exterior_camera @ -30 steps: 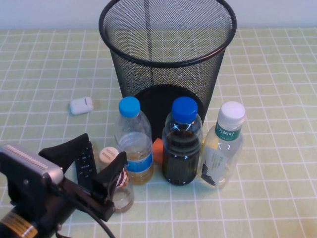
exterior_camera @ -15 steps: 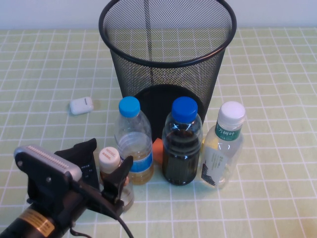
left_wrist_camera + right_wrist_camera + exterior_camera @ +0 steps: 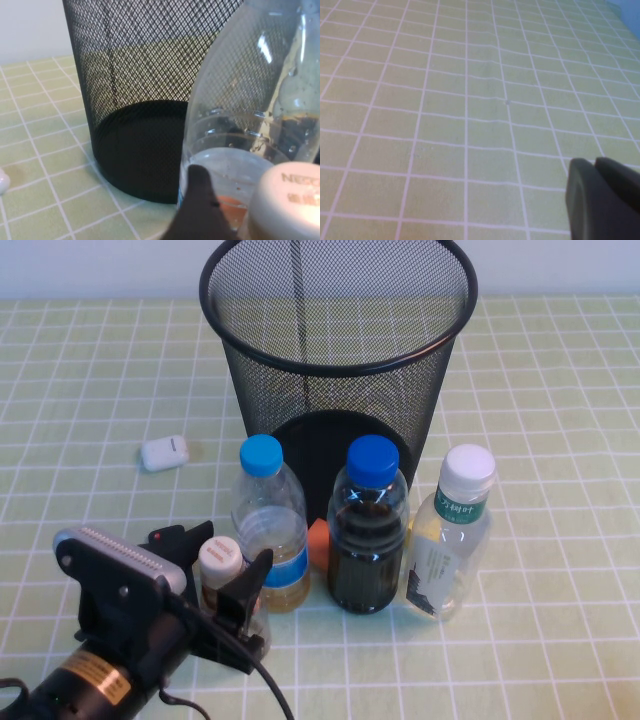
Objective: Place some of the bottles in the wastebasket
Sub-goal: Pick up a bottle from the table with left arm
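Note:
The short white-capped bottle [image 3: 220, 558] with a red-brown label stands at the front left. Its cap fills a corner of the left wrist view [image 3: 290, 200]. My left gripper [image 3: 221, 578] is open, with one finger on each side of this bottle; one fingertip [image 3: 200, 210] shows beside the cap. The taller white-capped bottle [image 3: 450, 540] with a green-and-white label stands at the right of the row. The black mesh wastebasket [image 3: 338, 360] stands upright behind the bottles and also shows in the left wrist view [image 3: 140, 75]. My right gripper [image 3: 602, 200] is shut and empty over bare tablecloth.
A blue-capped bottle of dark liquid [image 3: 368, 530] and a blue-capped bottle with a blue label [image 3: 268, 530] stand between the task bottles. An orange object [image 3: 319, 543] lies behind them. A small white case [image 3: 164, 452] lies at the left. Green checked cloth [image 3: 560, 440] covers the table.
My left gripper has moved forward and to the right, so its open fingers now straddle the short bottle. The bottles and the wastebasket have not moved.

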You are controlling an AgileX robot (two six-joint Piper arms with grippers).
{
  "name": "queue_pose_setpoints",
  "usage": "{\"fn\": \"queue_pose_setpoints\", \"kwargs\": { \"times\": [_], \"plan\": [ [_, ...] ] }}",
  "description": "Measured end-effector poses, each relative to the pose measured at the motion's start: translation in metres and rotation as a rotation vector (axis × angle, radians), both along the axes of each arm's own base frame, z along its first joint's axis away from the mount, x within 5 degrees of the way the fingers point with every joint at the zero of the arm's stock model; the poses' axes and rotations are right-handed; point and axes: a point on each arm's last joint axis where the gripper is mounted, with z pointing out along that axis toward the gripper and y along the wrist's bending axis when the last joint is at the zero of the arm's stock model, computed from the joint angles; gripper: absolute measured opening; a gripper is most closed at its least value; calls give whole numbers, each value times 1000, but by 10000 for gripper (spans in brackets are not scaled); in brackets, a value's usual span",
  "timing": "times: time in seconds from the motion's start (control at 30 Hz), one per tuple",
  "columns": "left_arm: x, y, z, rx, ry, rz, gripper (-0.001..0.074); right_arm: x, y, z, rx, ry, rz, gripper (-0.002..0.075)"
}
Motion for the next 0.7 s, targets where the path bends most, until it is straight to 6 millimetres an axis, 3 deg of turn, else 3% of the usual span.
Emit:
{"fn": "queue_pose_setpoints", "kwargs": {
  "times": [0.2,0.7],
  "plan": [
    [0,1,1,-10,-6,8,291,0,0,0,0,0,0,-7],
    [-10,10,12,2,95,11,281,0,0,0,0,0,0,-7]
  ]
}}
